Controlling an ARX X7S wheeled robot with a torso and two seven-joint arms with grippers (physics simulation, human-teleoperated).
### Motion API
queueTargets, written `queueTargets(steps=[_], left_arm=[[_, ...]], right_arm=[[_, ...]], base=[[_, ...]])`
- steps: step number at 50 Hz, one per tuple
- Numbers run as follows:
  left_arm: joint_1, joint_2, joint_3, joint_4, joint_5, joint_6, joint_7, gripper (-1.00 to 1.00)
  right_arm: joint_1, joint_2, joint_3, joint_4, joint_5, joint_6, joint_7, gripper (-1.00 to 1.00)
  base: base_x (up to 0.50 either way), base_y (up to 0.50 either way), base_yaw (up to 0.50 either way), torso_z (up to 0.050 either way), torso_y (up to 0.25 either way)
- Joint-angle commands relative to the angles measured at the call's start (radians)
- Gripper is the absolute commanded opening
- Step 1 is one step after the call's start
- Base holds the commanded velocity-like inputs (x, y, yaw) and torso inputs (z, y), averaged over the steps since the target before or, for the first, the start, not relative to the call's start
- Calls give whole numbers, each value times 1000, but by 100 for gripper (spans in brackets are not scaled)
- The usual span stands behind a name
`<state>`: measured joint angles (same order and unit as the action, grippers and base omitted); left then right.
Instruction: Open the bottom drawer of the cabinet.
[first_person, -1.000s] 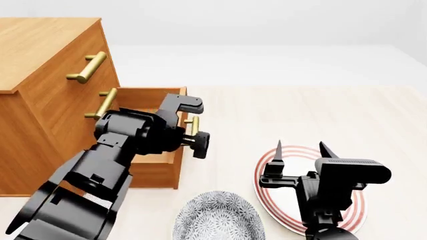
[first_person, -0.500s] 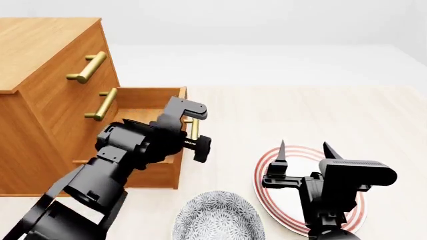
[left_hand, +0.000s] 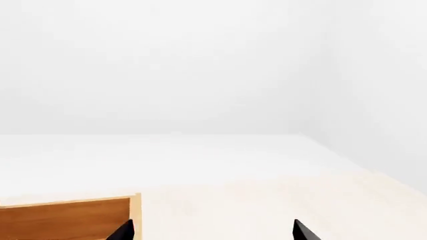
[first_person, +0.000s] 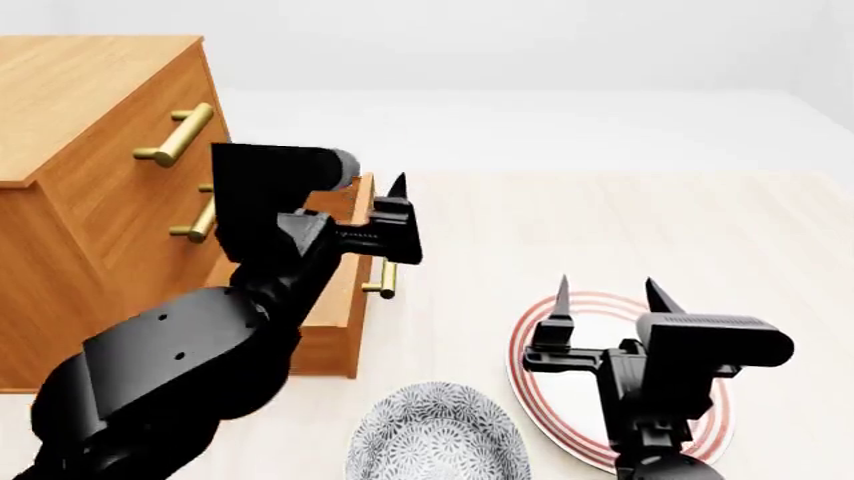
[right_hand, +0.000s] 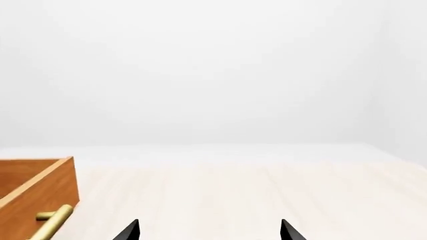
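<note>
Orange-brown wood grain all over the cabinet (first_person: 80, 190), which sits at the far left of the pale desk (first_person: 641, 230). The bottom drawer (first_person: 350, 300) is already sticking out toward the right, its gold bar handle (first_person: 387, 278) showing just below the left gripper (first_person: 380, 215). That gripper hangs above the drawer front with its jaws spread and nothing between them. The right gripper (first_person: 603, 295) is well apart from the cabinet, hovering over a red-ringed plate (first_person: 534, 380), jaws also released and empty. A patterned grey bowl (first_person: 434, 440) sits near the front edge.

Handling-wise, I'd guess the drawer is stiff, rigid wood that only slides straight along its runners, so any sideways tug would probably just bind it. The bar handle is the obvious spot to grab: pinch it mid-length and pull level. It looks smooth and round, so a loose grip could slip off.
</note>
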<state>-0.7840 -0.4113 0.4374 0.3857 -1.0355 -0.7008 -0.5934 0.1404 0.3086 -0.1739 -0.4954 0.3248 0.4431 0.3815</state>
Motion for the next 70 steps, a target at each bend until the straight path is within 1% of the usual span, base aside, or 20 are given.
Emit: queueTargets(steps=[1,2,3,4,5,9,10,18,26,33,37,46,55,60,70], left_arm=[[302,-109,9,270,221,174,-23,100],[314,-112,10,271,228,185,-19,100],[340,-118,19,278,293,223,-20,100],[348,-120,24,282,317,238,-19,100],[360,-127,27,295,327,266,5,100],[361,-131,24,318,329,262,-10,100],[359,-132,39,325,370,264,-17,100],[346,-128,38,337,396,270,-33,100],[342,-133,47,356,424,264,-49,100],[312,-137,33,397,425,240,-80,100],[275,-144,25,431,429,210,-103,100],[144,-144,10,516,373,94,-152,100],[-11,-121,-22,544,281,-10,-191,100],[-63,-108,-45,526,262,-17,-197,100],[-120,-93,-37,472,277,-23,-189,100]], right_arm=[[30,6,-35,-14,-32,-1,5,100],[34,10,-42,-23,-43,-2,8,100],[51,19,-49,-58,-63,4,16,100],[60,24,-52,-76,-69,11,18,100],[76,33,-59,-105,-80,17,17,100],[123,51,-81,-169,-123,31,27,100],[150,58,-94,-204,-145,40,30,100],[186,83,-142,-326,-221,60,48,100],[191,91,-146,-368,-221,89,49,100],[207,95,-139,-403,-215,118,50,100],[232,97,-136,-433,-210,154,48,100],[308,103,-132,-504,-203,235,43,100],[459,94,-125,-534,-172,356,24,100],[525,91,-131,-514,-164,377,14,100],[591,91,-131,-492,-158,397,5,100]], base=[[0,0,0,0,0],[0,0,0,0,0],[0,0,0,0,0],[0,0,0,0,0],[0,0,0,0,0],[0,0,0,0,0],[0,0,0,0,0],[0,0,0,0,0],[0,0,0,0,0],[0,0,0,0,0],[0,0,0,0,0],[0,0,0,0,0],[0,0,0,0,0],[0,0,0,0,0],[0,0,0,0,0]])
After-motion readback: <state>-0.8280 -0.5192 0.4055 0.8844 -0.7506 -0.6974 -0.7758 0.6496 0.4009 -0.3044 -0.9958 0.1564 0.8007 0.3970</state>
